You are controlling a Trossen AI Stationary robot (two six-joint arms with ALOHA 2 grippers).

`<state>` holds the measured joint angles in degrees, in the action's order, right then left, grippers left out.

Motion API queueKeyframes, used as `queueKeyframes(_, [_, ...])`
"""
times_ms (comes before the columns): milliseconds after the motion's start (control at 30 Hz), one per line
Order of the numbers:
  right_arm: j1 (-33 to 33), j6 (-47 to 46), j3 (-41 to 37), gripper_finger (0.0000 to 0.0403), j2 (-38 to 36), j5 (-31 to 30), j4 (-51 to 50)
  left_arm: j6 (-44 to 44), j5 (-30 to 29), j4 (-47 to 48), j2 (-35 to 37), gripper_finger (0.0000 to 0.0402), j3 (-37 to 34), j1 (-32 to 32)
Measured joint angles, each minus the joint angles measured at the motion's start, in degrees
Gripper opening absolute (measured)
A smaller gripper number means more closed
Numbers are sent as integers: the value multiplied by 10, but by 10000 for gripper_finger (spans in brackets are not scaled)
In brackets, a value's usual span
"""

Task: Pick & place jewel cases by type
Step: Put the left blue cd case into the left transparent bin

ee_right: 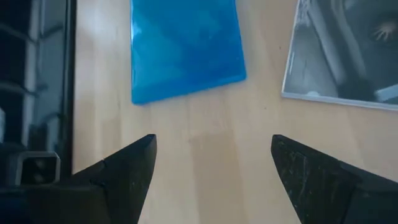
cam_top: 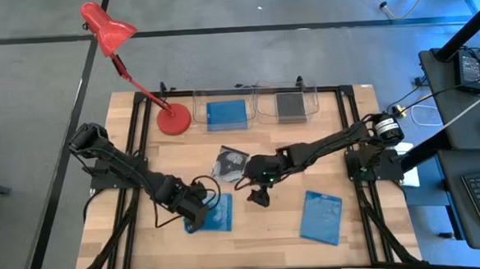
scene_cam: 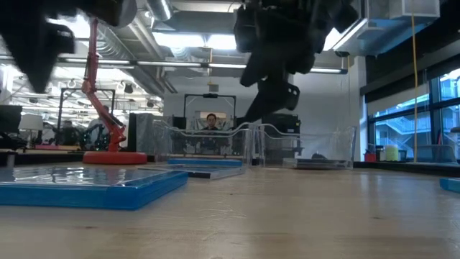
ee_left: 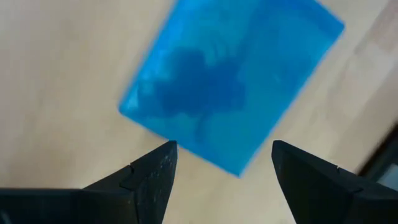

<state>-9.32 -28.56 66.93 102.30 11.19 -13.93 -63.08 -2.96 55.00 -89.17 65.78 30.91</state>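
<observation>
Two blue jewel cases lie along the bottom of the high frame. I've got my left gripper [cam_top: 201, 212] hovering over the blue case at lower centre-left [cam_top: 213, 213]; fingers [ee_left: 149, 180] part open, nothing between them, and that case fills the left wrist view [ee_left: 230, 84]. The second blue case [cam_top: 322, 217] sits well apart at lower right, on bare wood. At mid-frame, my right gripper [cam_top: 258, 197] hangs above the table, claw spread and empty. Just up-left of it lies the grey case with the dark printed insert [cam_top: 230, 164]. Farther back, along the top edge of the table [cam_top: 363, 120], one clear tray holds a third blue case [cam_top: 227, 114], and the next tray a dark grey case [cam_top: 290, 105]. Red desk lamp [cam_top: 173, 120] stands beside them at upper left.
</observation>
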Motion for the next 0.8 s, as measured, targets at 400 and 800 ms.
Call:
queueKeyframes(400, [-11, -152, -16, 321, 0, -1, 68, -202, 51, -40, 5, 260, -88, 84])
queueKeyframes(800, [-78, -255, -16, 321, 0, -60, 117, -436, -86, -271, 6, 260, -187, 175])
